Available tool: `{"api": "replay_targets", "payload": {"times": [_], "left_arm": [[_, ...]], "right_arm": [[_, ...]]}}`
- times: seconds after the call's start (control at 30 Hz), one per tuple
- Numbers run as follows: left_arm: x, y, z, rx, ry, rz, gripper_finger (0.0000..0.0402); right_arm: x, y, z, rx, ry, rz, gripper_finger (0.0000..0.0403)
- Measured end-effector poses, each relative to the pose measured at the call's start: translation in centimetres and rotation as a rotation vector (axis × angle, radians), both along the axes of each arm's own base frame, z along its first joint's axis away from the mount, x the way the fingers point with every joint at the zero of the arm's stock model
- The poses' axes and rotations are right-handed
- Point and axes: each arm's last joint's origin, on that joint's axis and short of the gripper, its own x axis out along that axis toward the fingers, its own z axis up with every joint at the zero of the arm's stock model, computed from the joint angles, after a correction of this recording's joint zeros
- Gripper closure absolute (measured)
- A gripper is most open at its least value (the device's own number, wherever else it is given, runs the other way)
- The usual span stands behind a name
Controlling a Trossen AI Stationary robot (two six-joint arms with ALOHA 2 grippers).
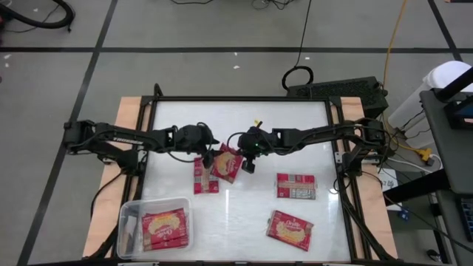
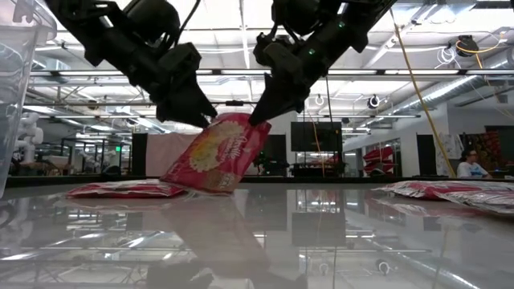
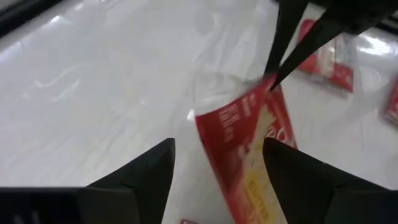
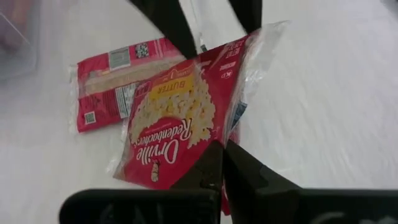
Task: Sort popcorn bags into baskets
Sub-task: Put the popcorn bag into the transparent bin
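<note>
A red popcorn bag (image 1: 227,164) stands tilted at the table's middle, picture side toward my right wrist camera (image 4: 180,118). My right gripper (image 1: 249,164) is shut on it. My left gripper (image 1: 209,157) is open. Its fingers (image 3: 152,171) stand on either side of the bag's opposite upper edge (image 3: 239,134); I cannot tell whether they touch it. A second bag (image 1: 205,179) lies flat, back up, beside the held one. Two more bags (image 1: 295,185) (image 1: 290,228) lie at the right. The clear basket (image 1: 130,214) at the near left holds more than one bag (image 1: 164,229). My right gripper pinches the bag's upper corner (image 3: 268,87) between its two shut fingers. The fingers slant down at it from above and from the table's right (image 2: 259,120). The bag hangs tilted below them, its lower end (image 2: 201,186) down on the table by the flat bag.
The table's wooden side rails (image 1: 129,118) and dark frame bound the white top. There is free white surface between the basket and the right-hand bags (image 1: 229,222). A person sits in the room far behind the table (image 2: 470,164).
</note>
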Motion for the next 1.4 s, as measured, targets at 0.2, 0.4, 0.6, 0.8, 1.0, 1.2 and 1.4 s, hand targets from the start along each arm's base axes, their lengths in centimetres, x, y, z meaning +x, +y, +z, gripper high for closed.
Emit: {"api": "replay_targets", "payload": {"times": [0.2,0.4,0.6,0.8,1.0,1.2,1.4], "left_arm": [[0.6,0.0,-0.7,-0.046,-0.006,-0.070,0.0160],[2.0,-0.5,-1.8,-0.029,-0.042,-0.175,0.0181],[2.0,-1.0,-1.5,0.020,-0.061,-0.212,0.0323],[1.5,-1.1,-0.2,0.053,-0.094,-0.222,0.0371],[0.7,-1.3,1.7,0.080,-0.165,-0.226,0.0376],[-0.2,-1.6,2.7,0.111,-0.161,-0.235,0.0381],[0.2,-1.8,4.5,0.197,-0.097,-0.271,0.0371]], "right_arm": [[0.3,0.1,0.3,-0.004,-0.044,0.004,0.0403],[0.4,0.2,0.4,-0.009,-0.051,0.012,0.0403],[0.0,0.3,0.4,-0.006,-0.020,0.020,0.0403],[-0.9,0.3,1.9,-0.011,-0.026,0.029,0.0403],[-2.4,0.8,4.4,0.033,-0.065,0.034,0.0367],[-4.3,1.2,7.5,0.030,-0.148,0.028,0.0292],[-3.8,1.2,7.6,0.019,-0.194,0.036,0.0222]]}}
